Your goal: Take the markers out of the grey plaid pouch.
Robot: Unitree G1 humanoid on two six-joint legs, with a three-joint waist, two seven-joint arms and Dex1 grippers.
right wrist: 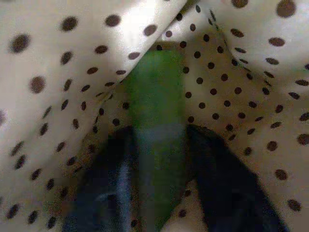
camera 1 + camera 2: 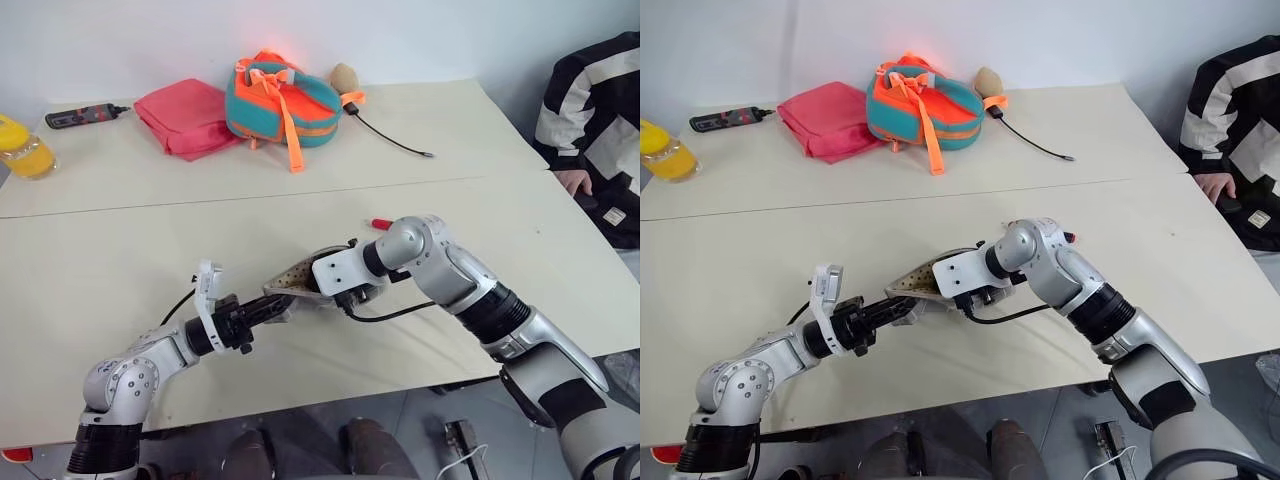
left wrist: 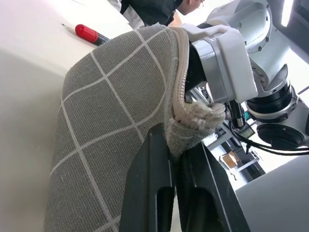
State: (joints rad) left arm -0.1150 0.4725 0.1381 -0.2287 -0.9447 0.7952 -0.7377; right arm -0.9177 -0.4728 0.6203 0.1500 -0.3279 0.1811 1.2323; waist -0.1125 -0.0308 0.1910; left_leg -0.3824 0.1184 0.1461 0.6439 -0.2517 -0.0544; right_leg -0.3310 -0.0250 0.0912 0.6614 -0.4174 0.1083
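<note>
Inside the grey plaid pouch (image 3: 111, 111): right gripper (image 1: 159, 159) straddling the green marker (image 1: 157, 106), fingers either side, grip not confirmed.
The left gripper (image 3: 176, 169) is clenched on the pouch's soft rim near the table's (image 2: 110, 270) front edge. The marker looks light, rigid and slick; best pinched mid-barrel.

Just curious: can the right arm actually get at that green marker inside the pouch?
Probably yes. The right gripper is already inside the grey plaid pouch, its jaws either side of the green marker.

pouch (image 2: 300, 280) mid-table, between both arms | one marker (image 1: 157, 121) inside | another (image 2: 381, 223) behind it
</note>
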